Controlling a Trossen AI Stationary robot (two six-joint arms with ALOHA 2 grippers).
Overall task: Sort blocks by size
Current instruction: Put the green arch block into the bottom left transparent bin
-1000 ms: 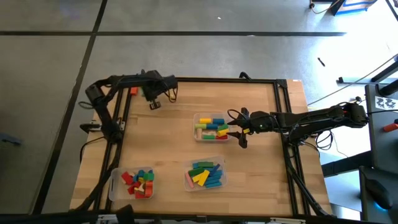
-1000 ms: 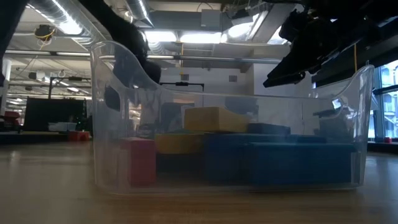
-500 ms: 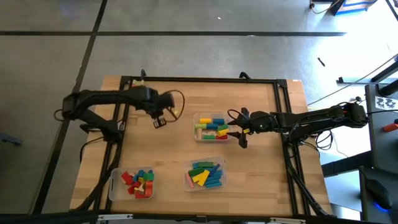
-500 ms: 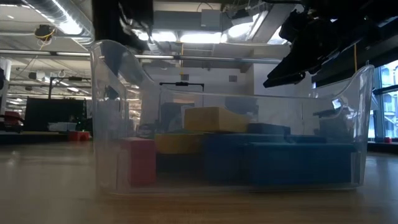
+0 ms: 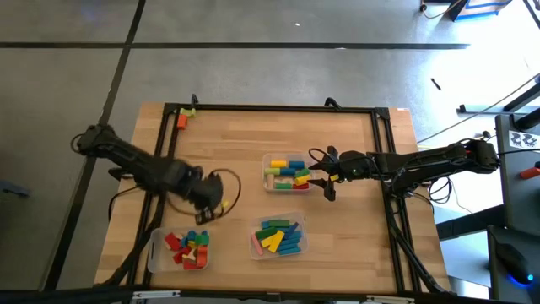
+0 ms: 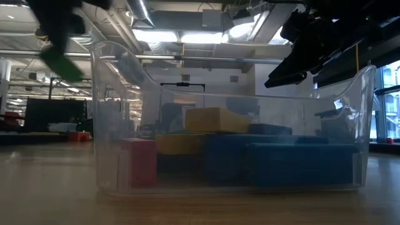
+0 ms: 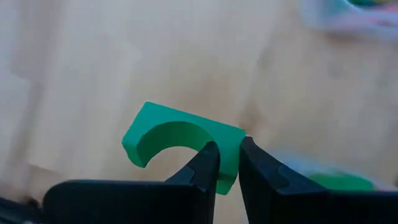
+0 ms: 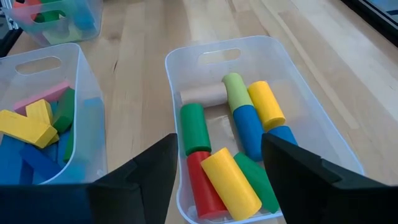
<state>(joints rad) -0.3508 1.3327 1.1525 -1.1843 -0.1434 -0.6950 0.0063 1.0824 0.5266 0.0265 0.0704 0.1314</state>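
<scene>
Left gripper [image 7: 227,163] pinched nearly shut on a green arch block [image 7: 180,143], fingers [image 7: 208,165] clamping one leg of the arch, curved cut-out facing the camera; seen from above the left gripper [image 5: 205,205] hangs over bare table [image 5: 236,139] just above the near-left tray [image 5: 179,251], arm stretched in from the left edge (blurred there, block not readable from above); at table height the green block [image 6: 60,62] shows high up, left of the nearest tray wall; right gripper [image 5: 325,179] with fingers spread wide and nothing between them, sitting at the right-hand end of the middle tray [image 5: 286,172], arm reaching in from the right side; its wrist camera looks down between its fingers [image 8: 146,171] into that tray [image 8: 249,56], which holds cylinder blocks [image 8: 239,140], green, red, yellow, blue and one tan, lying side by side; a second tray [image 8: 37,62] just beside it holds blue, yellow, pink and green bars [image 8: 34,134]; near-middle tray [image 5: 279,236] carries blue, green and yellow blocks; near-left tray holds small red, blue, green and yellow pieces; one orange piece [image 5: 180,122] and a small green one lie at the far-left corner of the table.
</scene>
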